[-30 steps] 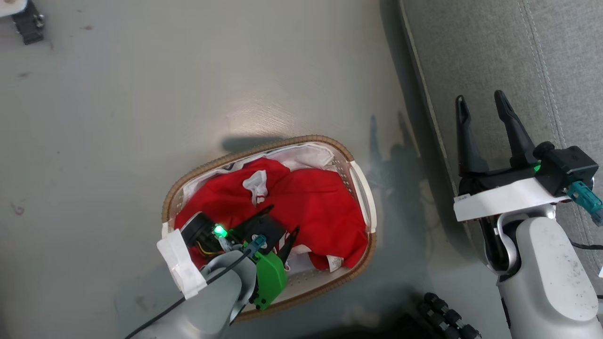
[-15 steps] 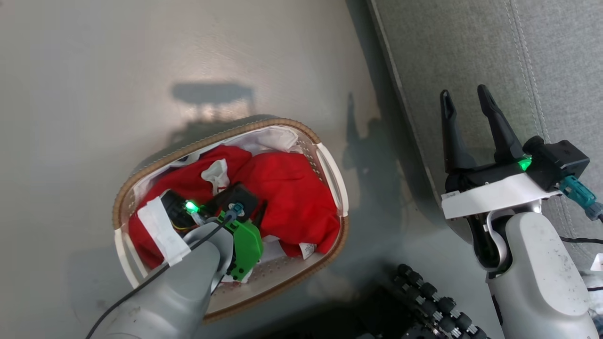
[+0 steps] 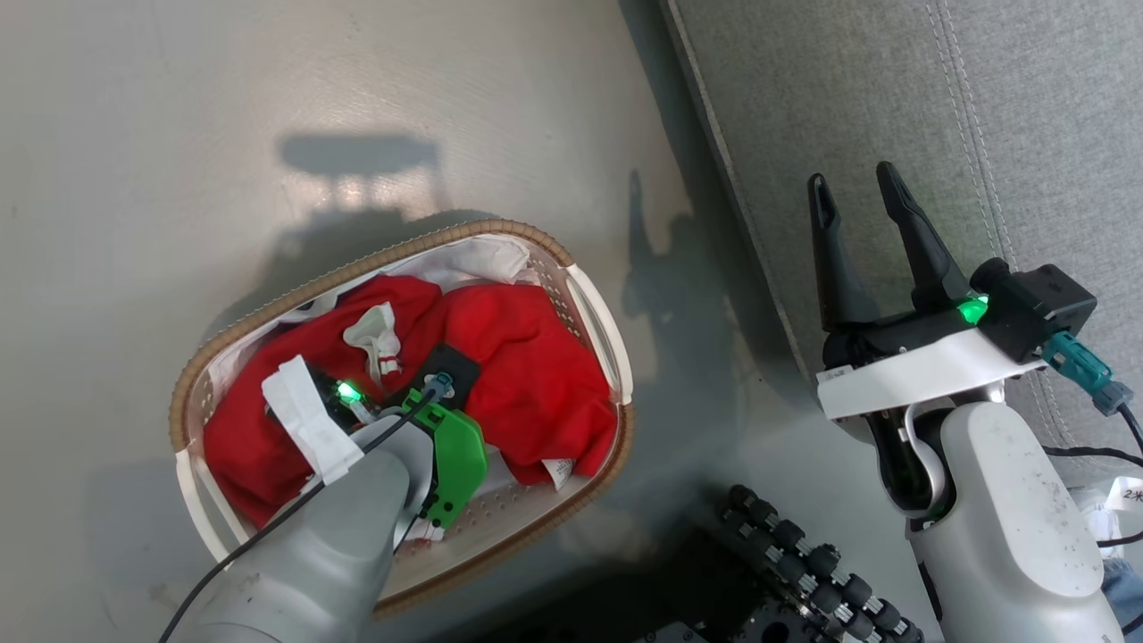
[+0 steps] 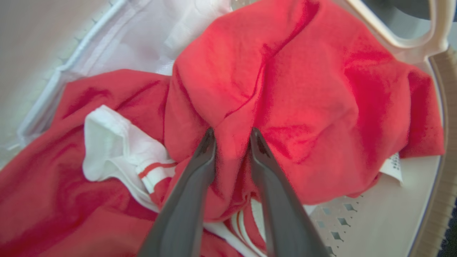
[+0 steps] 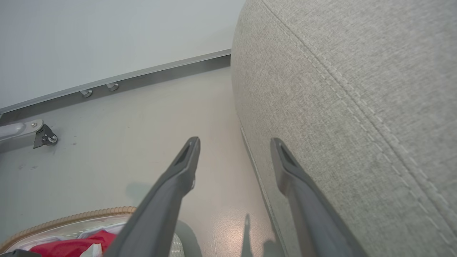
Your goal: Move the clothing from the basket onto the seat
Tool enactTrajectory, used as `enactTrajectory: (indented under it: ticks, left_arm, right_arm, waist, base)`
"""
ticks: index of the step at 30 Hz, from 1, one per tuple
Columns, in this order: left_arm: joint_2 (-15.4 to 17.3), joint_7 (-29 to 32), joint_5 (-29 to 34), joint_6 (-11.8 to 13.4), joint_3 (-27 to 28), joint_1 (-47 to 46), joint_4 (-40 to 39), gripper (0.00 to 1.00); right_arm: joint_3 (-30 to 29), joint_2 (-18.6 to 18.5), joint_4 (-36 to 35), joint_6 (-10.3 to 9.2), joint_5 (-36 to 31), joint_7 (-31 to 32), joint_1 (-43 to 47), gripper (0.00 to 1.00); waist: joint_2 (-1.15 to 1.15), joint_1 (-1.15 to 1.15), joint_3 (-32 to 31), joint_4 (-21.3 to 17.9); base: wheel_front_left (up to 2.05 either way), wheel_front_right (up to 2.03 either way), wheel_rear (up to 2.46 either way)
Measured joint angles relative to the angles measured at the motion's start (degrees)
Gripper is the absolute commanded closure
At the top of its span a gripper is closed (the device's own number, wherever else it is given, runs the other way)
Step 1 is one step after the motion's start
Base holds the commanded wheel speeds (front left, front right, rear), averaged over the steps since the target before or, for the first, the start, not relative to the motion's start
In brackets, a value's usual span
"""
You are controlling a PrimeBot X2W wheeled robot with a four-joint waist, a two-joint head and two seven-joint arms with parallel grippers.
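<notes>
Red clothing (image 4: 303, 89) lies heaped wholly inside the basket (image 3: 357, 268), none of it yet on the seat (image 3: 893, 89) to the basket's right, so the whole move remains, though the left gripper (image 4: 232, 137) pinches a fold of it while the right gripper (image 3: 855, 177) hangs wide open beside the basket.

Pale grey forearms (image 3: 1009, 527) bear dark long-fingered claws (image 3: 852, 176), green lights (image 3: 971, 310), teal plugs (image 3: 1076, 366)

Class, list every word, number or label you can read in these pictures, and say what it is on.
"2": on a white label at the head view's right edge; the rest is unclear.
Unreadable: the print on the tag of the clothing, too blurred.
Nothing else readable.
</notes>
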Motion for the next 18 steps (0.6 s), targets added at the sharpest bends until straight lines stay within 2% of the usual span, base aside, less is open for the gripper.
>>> enactTrajectory:
  ticks: [1, 2, 3, 9, 18]
  left_arm:
    - [-0.02, 0.43, -0.25, 0.16, -0.08, -0.26, 0.27, 0.65]
    - [-0.01, 0.64, -0.26, 0.16, -0.22, -0.38, 0.58, 0.89]
    - [-0.01, 0.82, -0.26, 0.16, -0.44, -0.48, 0.9, 1.0]
    - [0.01, -0.6, -1.21, 0.04, -1.07, -0.68, 0.54, 1.0]
    - [0.07, -4.48, -3.2, -1.19, -2.91, 0.16, -5.35, 1.0]
  right_arm:
    - [0.16, 0.0, -0.13, 0.0, 0.19, 0.0, -0.08, 0.0]
    - [0.26, 0.0, -0.21, 0.0, 0.2, 0.0, -0.09, 0.0]
    - [0.33, 0.0, -0.24, 0.0, 0.21, 0.0, -0.09, 0.0]
    - [-0.55, -0.02, -0.01, -0.01, 0.19, 0.0, -0.01, 0.0]
    - [-1.93, 0.02, 1.01, 0.0, -1.15, 0.0, -0.03, 0.0]
  waist:
    - [0.0, 0.0, 0.13, -0.19]
    - [0.0, 0.0, 0.24, -0.34]
    - [0.0, 0.0, 0.39, -0.52]
    - [0.0, 0.0, 0.52, -0.35]
    - [0.0, 0.0, -2.35, 1.99]
  base:
    - [0.0, 0.0, 0.0]
    - [0.0, 0.0, 0.0]
    - [0.0, 0.0, 0.0]
    - [0.0, 0.0, 0.0]
    - [0.0, 0.0, 0.0]
